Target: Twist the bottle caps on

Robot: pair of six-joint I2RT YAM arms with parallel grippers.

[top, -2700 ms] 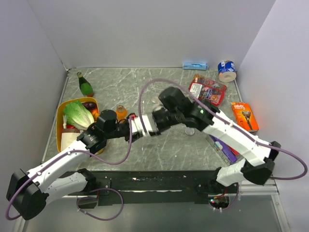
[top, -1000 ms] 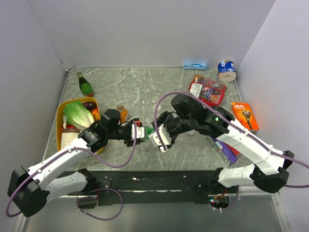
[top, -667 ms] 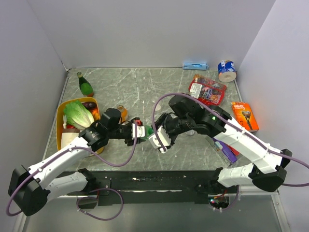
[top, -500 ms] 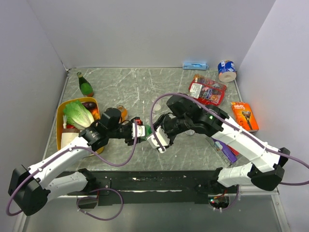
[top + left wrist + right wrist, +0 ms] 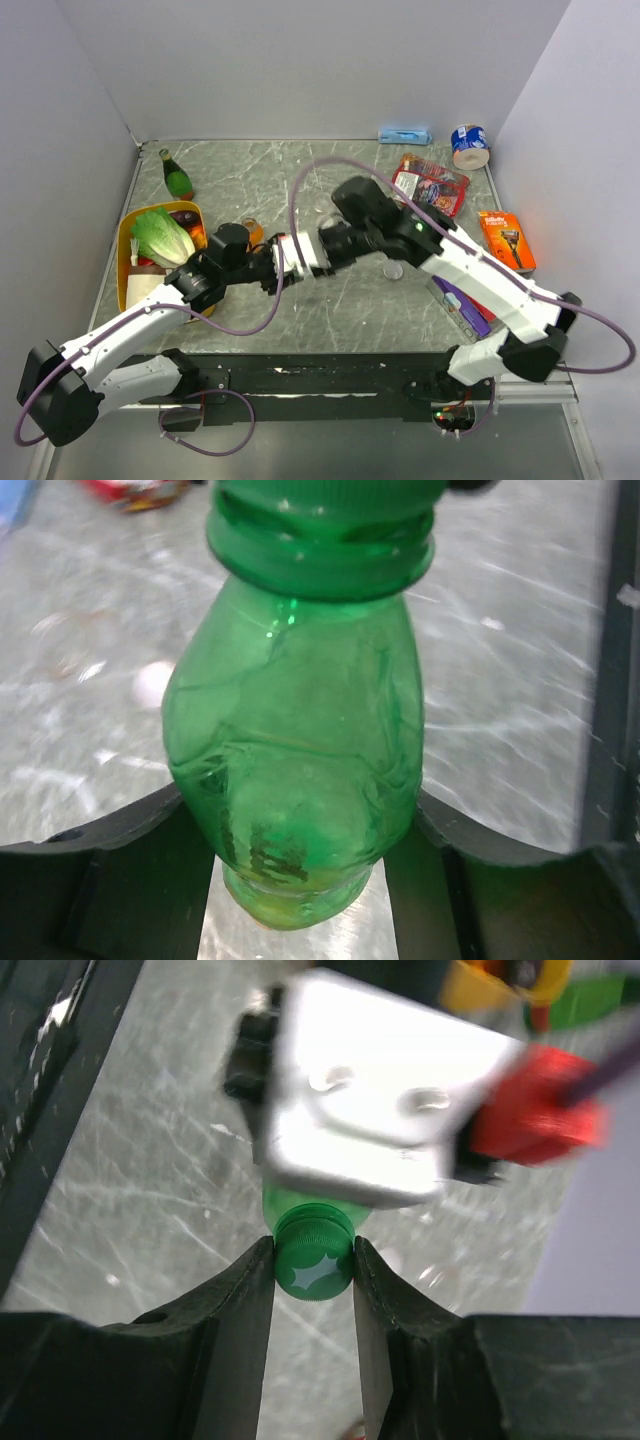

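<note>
Marble-look table [image 5: 350,310], walls on 3 sides, w/ free room below & beside both grippers. L gripper [image 5: 300,830] is clenched on green bottle [image 5: 300,720], body betw. its fingers, neck pointing away toward R. R gripper [image 5: 313,1252] meets it head-on, fingers pressed on both sides of green cap [image 5: 312,1272]. Bottle's long axis looks in line w/ R's reach, so the twist goes abt that axis. R arm is nearer the cap.
</note>
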